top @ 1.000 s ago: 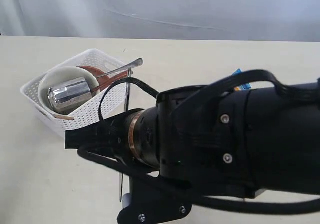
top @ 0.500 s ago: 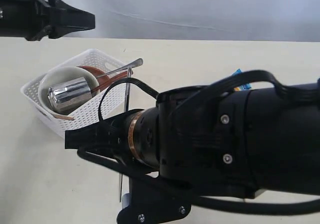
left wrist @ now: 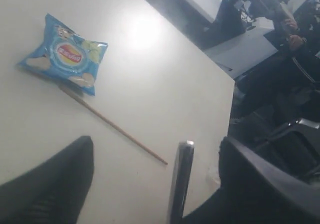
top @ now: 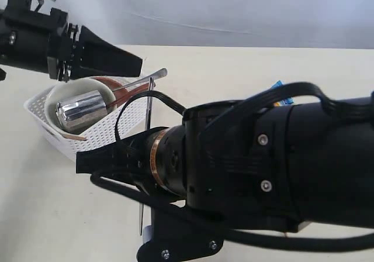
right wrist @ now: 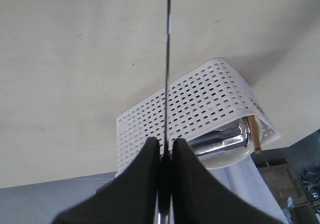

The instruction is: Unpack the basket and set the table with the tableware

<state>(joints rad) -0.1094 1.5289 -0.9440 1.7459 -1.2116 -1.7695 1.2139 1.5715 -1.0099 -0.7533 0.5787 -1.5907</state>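
Early stage. On the surface [left wrist: 150, 84]: one chopstick [left wrist: 115, 126]. Inside the basket [top: 108, 133]: bowl [top: 67, 89], steel cup [top: 85, 111]. Pinched between right fingers [right wrist: 190, 169]: probably the knife [right wrist: 168, 59]. Left fingers [top: 111, 60] spread, empty, above the basket.

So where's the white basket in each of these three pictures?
Exterior view: the basket sits left of centre.
Left wrist view: not in it.
Right wrist view: mid-picture, just past the right gripper and its knife.
Shared landmark: the steel cup lying in the basket, seen in both.
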